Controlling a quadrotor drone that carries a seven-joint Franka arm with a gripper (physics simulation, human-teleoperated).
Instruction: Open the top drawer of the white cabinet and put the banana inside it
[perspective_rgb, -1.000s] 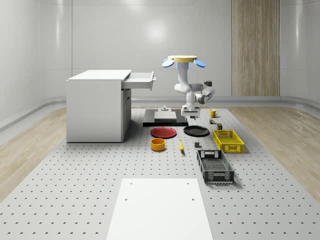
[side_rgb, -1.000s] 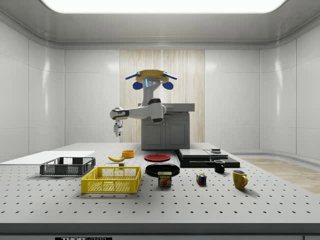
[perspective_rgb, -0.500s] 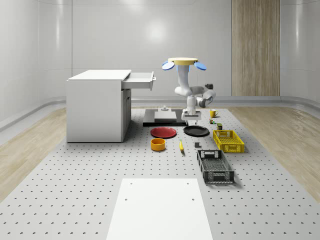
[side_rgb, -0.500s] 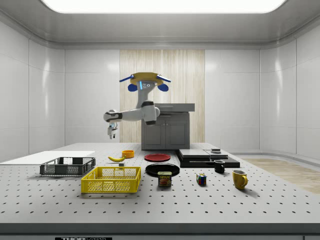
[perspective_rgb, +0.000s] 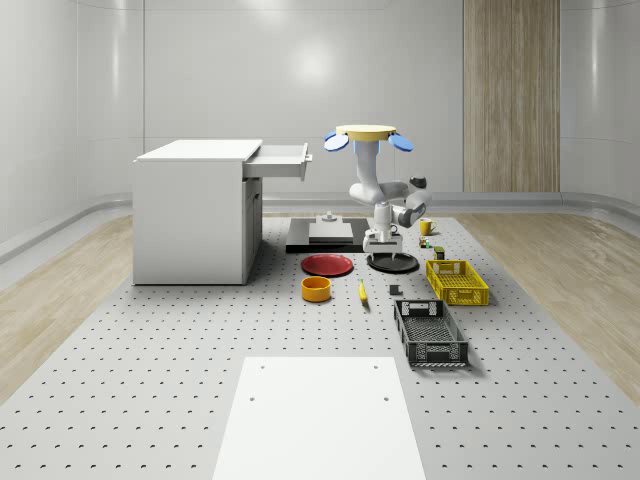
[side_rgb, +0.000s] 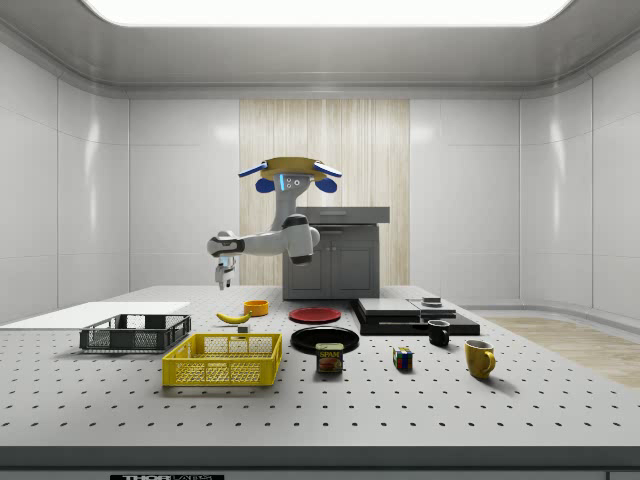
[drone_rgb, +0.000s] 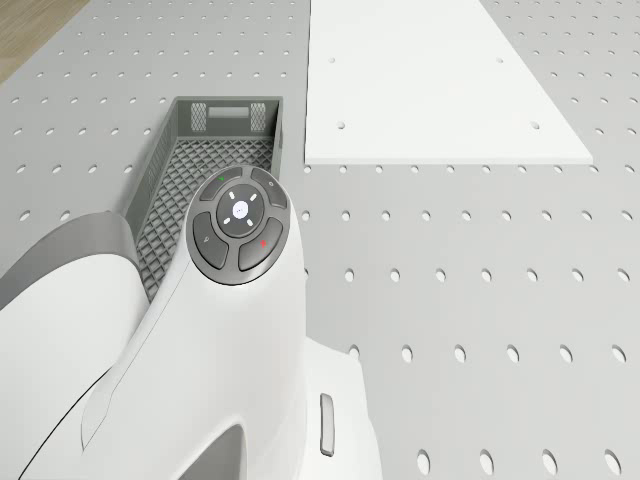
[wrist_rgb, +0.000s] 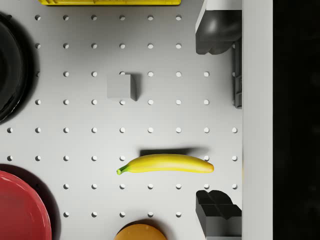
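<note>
Wrist view: two dark fingers (wrist_rgb: 218, 30) are standing wide apart with nothing between them, and the banana (wrist_rgb: 166, 164) is lying flat on the table below, in line with the gap. The banana is smooth, bright yellow and gently curved, with a small green stem tip at one end, and it is casting a dark shadow beside it. Near it are sitting a small grey block (wrist_rgb: 123, 86), the rim of a glossy red plate (wrist_rgb: 22, 210), the edge of a black plate (wrist_rgb: 11, 70) and the top of an orange bowl (wrist_rgb: 141, 233).

From the side, the gripper (side_rgb: 224, 277) is pointing down, hanging well above the banana (side_rgb: 233, 318) without touching it. The white arm (side_rgb: 268, 240) is reaching out from the drone (side_rgb: 289, 172), which is hovering in the air over the table (side_rgb: 560, 400), a matte grey surface dotted with rows of holes.

In the whole-scene view, the white cabinet (perspective_rgb: 190, 215) is standing at the view's left, boxy and plain, with its top drawer (perspective_rgb: 278, 160) pulled out; what is in it cannot be seen. The banana (perspective_rgb: 362, 291) is lying well apart from it, between the orange bowl (perspective_rgb: 316, 289) and a dark mesh crate (perspective_rgb: 430, 332). A yellow mesh basket (perspective_rgb: 457, 281) is sitting just behind the crate. Both look empty.
</note>
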